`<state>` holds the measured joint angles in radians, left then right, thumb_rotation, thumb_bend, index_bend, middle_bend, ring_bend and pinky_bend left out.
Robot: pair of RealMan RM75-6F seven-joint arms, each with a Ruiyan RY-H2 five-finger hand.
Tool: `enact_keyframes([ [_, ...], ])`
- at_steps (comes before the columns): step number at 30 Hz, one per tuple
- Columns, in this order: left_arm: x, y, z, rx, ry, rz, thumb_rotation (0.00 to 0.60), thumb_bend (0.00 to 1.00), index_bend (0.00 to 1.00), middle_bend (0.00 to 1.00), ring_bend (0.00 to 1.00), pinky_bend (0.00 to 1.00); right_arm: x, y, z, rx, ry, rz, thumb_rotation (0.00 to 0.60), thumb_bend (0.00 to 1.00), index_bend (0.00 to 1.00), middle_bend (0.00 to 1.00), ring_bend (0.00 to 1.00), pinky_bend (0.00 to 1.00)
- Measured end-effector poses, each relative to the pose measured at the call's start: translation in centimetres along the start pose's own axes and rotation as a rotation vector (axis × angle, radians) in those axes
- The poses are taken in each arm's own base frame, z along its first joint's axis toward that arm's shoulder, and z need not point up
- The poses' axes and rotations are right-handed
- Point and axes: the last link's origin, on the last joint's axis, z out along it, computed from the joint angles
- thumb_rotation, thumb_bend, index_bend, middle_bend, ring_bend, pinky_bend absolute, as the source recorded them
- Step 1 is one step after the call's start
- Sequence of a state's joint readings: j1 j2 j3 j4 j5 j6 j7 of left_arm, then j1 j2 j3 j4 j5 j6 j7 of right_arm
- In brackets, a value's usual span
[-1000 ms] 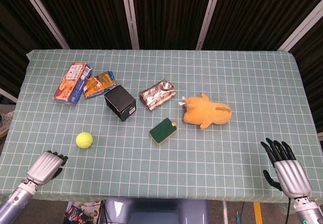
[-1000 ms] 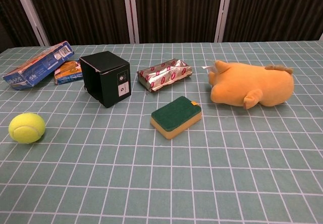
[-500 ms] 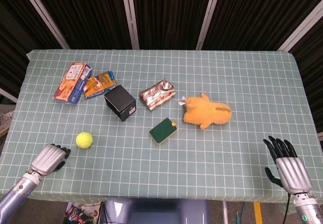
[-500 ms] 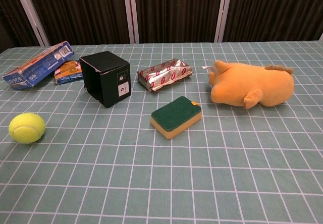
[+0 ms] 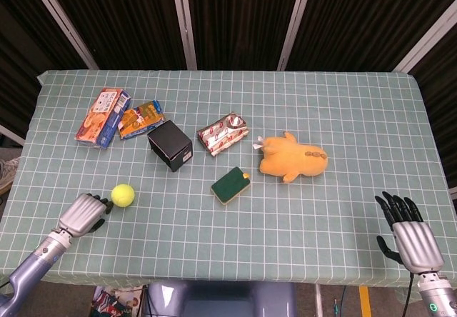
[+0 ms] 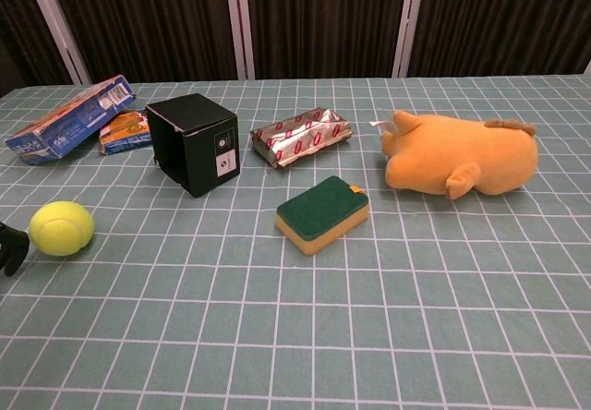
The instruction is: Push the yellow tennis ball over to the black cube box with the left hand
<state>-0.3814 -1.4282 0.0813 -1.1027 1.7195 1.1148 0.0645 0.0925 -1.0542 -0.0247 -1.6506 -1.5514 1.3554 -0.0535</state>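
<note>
The yellow tennis ball (image 5: 123, 194) (image 6: 61, 228) lies on the checked tablecloth, near the front left. The black cube box (image 5: 170, 146) (image 6: 192, 142) stands behind it and to its right, a gap of cloth between them. My left hand (image 5: 86, 213) has its fingers curled in, and its dark fingertips (image 6: 11, 244) touch the ball's left side. It holds nothing. Only those fingertips show in the chest view, at the left edge. My right hand (image 5: 407, 235) hovers at the front right corner with fingers spread and empty; the chest view does not show it.
A blue snack box (image 5: 104, 116) and an orange packet (image 5: 141, 118) lie behind the cube. A foil packet (image 5: 223, 133), a green sponge (image 5: 230, 185) and an orange plush toy (image 5: 291, 157) sit toward the table's middle.
My left hand has moved forward and to the right until its fingertips reached the ball. The ball has shifted slightly toward the black cube. The right hand sank a little.
</note>
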Motion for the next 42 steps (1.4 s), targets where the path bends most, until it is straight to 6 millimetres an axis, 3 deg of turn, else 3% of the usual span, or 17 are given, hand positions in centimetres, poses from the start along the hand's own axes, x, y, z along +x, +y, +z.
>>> enact_keyframes([
  [17,1.2,0.3,2.5,-0.005,-0.002,-0.011,0.6,0.31,0.48,0.5,0.51,0.6,0.3,0.3,0.0,-0.009,0.009,0.008,0.6,0.43,0.0,0.0,0.0,0.0],
  [22,1.7,0.7,3.6,-0.019,0.009,-0.016,0.6,0.31,0.48,0.5,0.5,0.5,0.3,0.4,0.0,-0.012,0.007,0.007,0.6,0.43,0.0,0.0,0.0,0.0],
  [42,2.4,2.1,6.1,-0.045,0.025,-0.048,0.6,0.31,0.43,0.46,0.47,0.5,0.5,0.5,-0.3,-0.017,0.01,0.004,0.6,0.43,0.0,0.0,0.0,0.0],
])
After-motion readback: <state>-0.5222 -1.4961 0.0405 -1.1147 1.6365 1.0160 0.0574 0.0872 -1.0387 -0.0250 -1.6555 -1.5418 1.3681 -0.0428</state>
